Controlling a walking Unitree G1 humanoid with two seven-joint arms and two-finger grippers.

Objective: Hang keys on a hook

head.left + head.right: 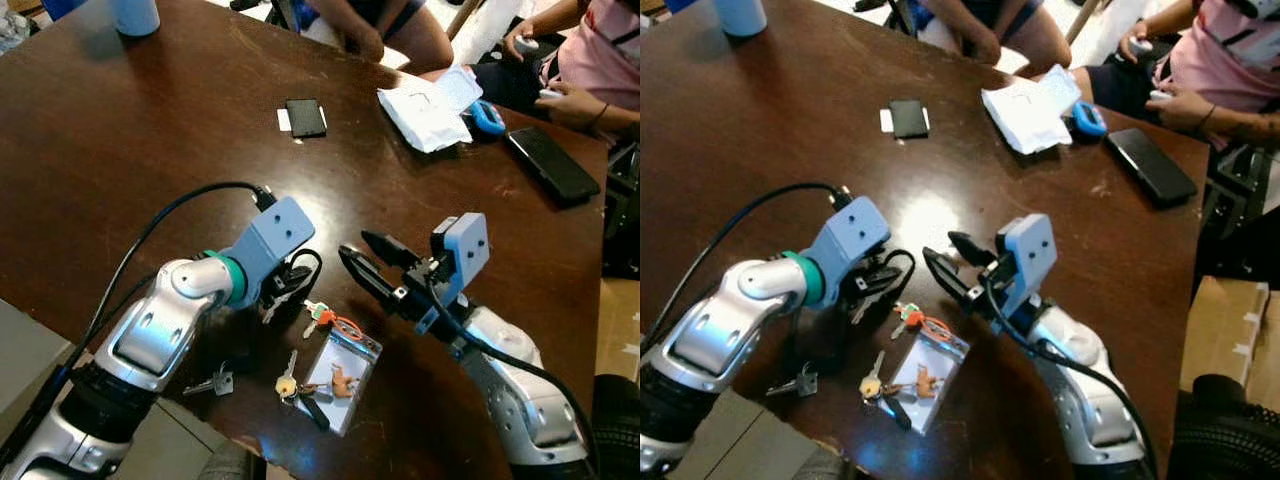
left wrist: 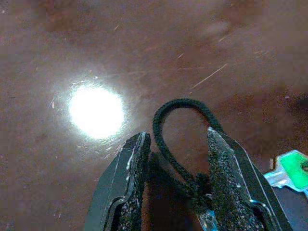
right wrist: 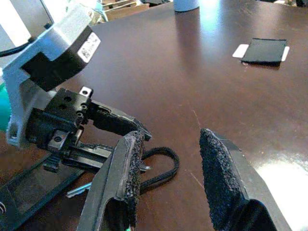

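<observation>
Keys point(image 1: 318, 372) lie near table point(image 1: 120, 150) front edge, unhung. Left gripper point(image 2: 175, 192) straddles cord loop point(image 2: 180, 108), jaws apart; right gripper point(image 3: 168, 183) spread, empty.

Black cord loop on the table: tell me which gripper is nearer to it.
Left. The left gripper has the black cord loop between its jaws; the right gripper hovers open beside it.

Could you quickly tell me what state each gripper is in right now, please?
Left gripper: open, its fingers above the table either side of the black cord loop of the keys.
Right gripper: open, holding nothing, above the table.
</observation>
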